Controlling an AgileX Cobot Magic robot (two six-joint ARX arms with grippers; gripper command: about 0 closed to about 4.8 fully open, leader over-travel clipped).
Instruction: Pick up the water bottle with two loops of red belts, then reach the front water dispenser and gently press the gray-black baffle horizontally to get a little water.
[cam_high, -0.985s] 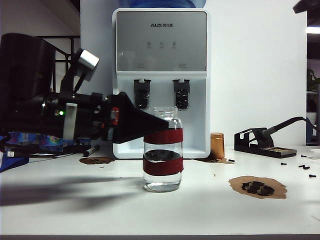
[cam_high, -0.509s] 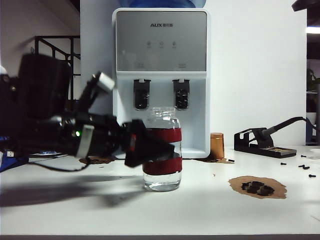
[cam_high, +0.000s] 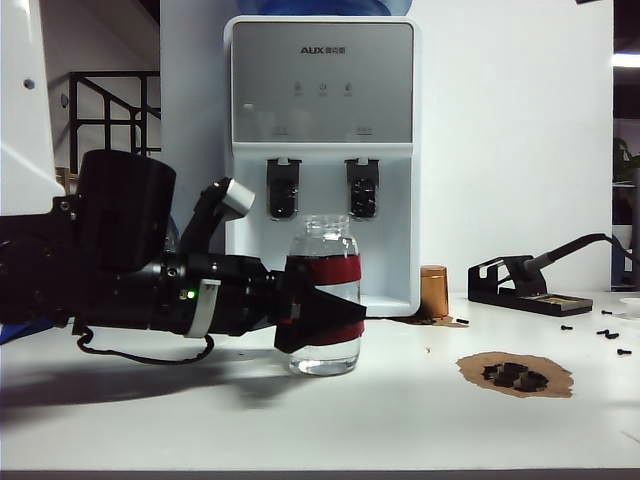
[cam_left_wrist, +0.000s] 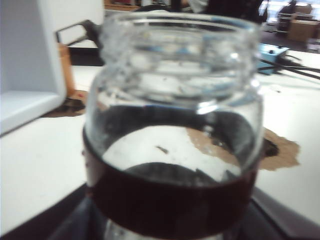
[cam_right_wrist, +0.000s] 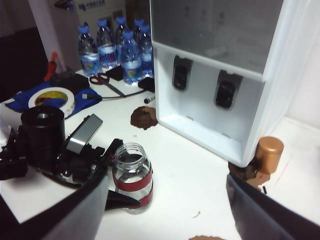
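Left gripper (cam_high: 335, 318) straddles the red-banded water bottle (cam_high: 324, 296), jaws not visibly clamped, ahead of lifting; right gripper (cam_right_wrist: 165, 210) hangs open above, away from the water dispenser (cam_high: 322, 130).

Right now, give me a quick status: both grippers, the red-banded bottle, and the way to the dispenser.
Left gripper around water bottle, closing, bottle on table. Right gripper open, hovering clear. Path to water dispenser levers unobstructed.

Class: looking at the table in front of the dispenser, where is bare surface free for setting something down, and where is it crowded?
Free: the white table in front of the water bottle, up to the brown patch. Crowded: the left claw and arm around the bottle; water dispenser, copper cup and black stand behind.
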